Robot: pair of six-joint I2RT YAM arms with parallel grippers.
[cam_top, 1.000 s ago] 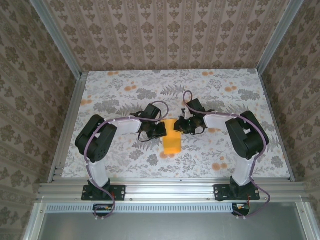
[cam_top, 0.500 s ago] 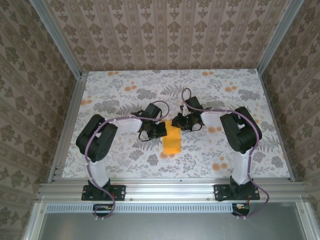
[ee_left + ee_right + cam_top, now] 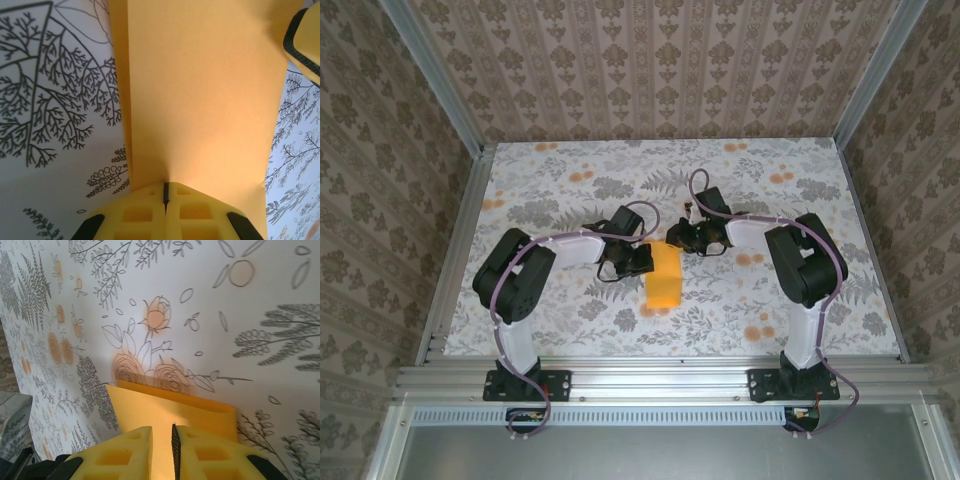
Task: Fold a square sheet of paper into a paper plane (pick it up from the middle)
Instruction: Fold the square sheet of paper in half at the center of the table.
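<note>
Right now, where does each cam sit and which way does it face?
Top external: fixed above and behind the arms, looking down at the floral table; both arms and bases show, left pincer and right pincer at the orange sheet.
Left wrist: on the left arm, looking along its shut fingers, which pinch the sheet.
Right wrist: on the right arm, looking past its slightly parted fingers at the sheet's edge and table.
Shared: all three show the sheet.

2 arms bent inward, left gripper (image 3: 165, 192) clamped tight, right gripper (image 3: 163, 439) barely parted (a narrow gap)
</note>
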